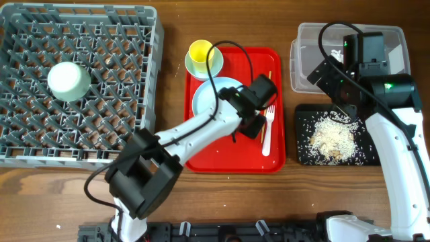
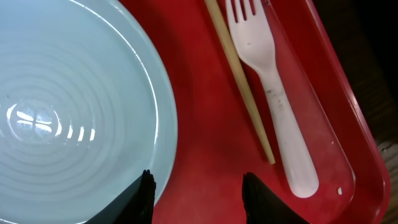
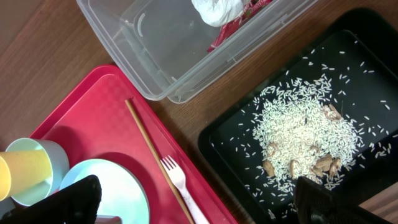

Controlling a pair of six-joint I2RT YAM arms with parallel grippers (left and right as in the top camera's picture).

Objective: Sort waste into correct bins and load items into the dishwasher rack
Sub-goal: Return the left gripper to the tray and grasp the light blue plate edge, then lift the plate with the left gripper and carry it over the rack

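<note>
left gripper half spread, straddling plate rim; nothing held yet. right gripper wide, empty, above clear tub's near edge. wrapper in clear tub. fork, chopstick beside plate on red tray; wooden table; room unseen.

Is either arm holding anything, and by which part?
Nothing yet. The left end effector straddles the pale plate at its rim, fingers apart; the right end effector is open and empty.
</note>
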